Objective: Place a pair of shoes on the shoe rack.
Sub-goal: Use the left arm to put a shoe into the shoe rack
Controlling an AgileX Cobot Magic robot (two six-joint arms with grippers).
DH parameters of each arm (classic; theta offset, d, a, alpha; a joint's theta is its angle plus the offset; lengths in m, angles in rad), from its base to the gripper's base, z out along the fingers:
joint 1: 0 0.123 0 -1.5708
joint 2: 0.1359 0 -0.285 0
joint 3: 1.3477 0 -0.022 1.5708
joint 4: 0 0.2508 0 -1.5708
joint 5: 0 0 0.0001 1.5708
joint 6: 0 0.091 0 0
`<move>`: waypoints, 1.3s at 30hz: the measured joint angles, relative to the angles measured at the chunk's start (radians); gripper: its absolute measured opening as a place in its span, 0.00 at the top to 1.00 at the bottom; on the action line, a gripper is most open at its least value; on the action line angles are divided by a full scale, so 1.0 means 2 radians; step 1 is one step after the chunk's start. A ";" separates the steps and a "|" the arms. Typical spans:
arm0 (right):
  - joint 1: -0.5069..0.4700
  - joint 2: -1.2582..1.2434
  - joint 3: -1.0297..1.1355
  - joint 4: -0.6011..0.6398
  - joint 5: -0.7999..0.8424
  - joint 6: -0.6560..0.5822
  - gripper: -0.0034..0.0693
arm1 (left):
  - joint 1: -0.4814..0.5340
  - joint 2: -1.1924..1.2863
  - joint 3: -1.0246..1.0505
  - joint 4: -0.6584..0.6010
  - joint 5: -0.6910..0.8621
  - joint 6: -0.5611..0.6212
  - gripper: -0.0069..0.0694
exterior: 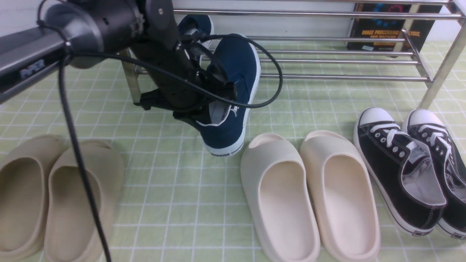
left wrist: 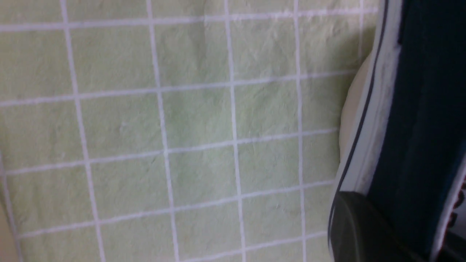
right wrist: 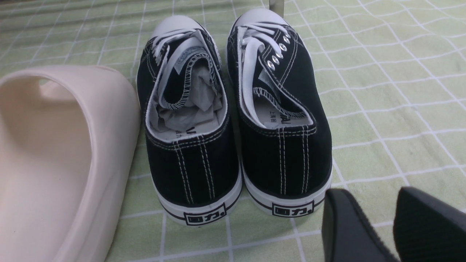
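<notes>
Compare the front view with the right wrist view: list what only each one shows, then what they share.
Front view only: the left gripper clamped on a navy shoe that is tilted toe-up toward the shoe rack, a second navy shoe behind the arm at the rack, and the beige slides.
Right wrist view only: the right gripper, empty, plus heel labels on the black sneakers and paper stuffing in one.
Both: the black sneakers, a cream slide, the green checked cloth.
</notes>
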 joint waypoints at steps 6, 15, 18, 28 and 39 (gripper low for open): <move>0.000 0.000 0.000 0.000 0.000 0.000 0.62 | 0.000 0.053 -0.074 0.013 0.001 0.000 0.91; 0.000 0.000 0.000 0.000 0.000 0.000 0.62 | 0.000 0.160 -0.241 0.061 0.032 -0.019 0.91; 0.000 0.000 0.000 0.000 0.000 0.000 0.62 | 0.000 0.185 -0.278 0.079 0.039 -0.031 0.91; 0.000 0.000 0.000 0.000 0.000 0.000 0.62 | 0.000 0.221 -0.324 0.117 0.051 -0.052 0.91; 0.000 0.000 0.000 0.000 0.000 0.000 0.62 | 0.000 0.221 -0.325 0.132 0.035 -0.061 0.91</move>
